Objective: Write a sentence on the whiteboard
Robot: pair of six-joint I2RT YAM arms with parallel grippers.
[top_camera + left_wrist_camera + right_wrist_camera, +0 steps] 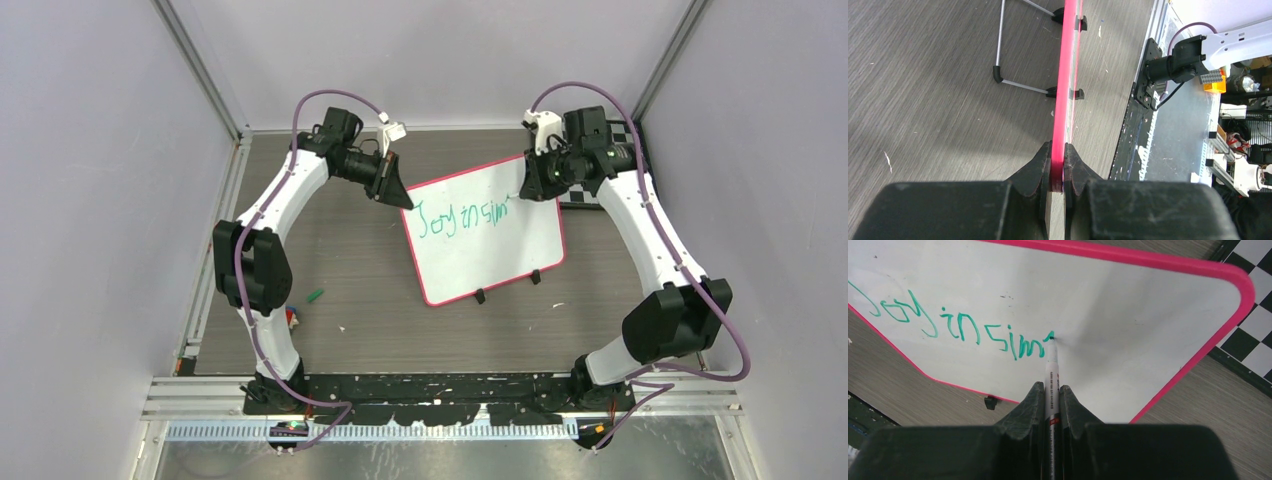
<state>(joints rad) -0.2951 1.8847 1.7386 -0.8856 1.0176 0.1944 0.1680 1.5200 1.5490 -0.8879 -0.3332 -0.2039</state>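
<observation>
Pinching the marker tight, the right gripper presses its tip onto the whiteboard just ahead of the fingers, right at the tail of the sentence, green letters reading "Joy in sim". Across the board from it, the left gripper clamps the whiteboard's edge, I'd say to steady the propped board against the pen's push. No containers on the table.

This is a robotics lab, set up as a test cell. Plain grey panel walls on aluminium posts enclose a wood-grain table. The left arm and right arm are bolted to a black base rail. A checkered board lies at the back, and cluttered shelves of electronics stand beyond.
</observation>
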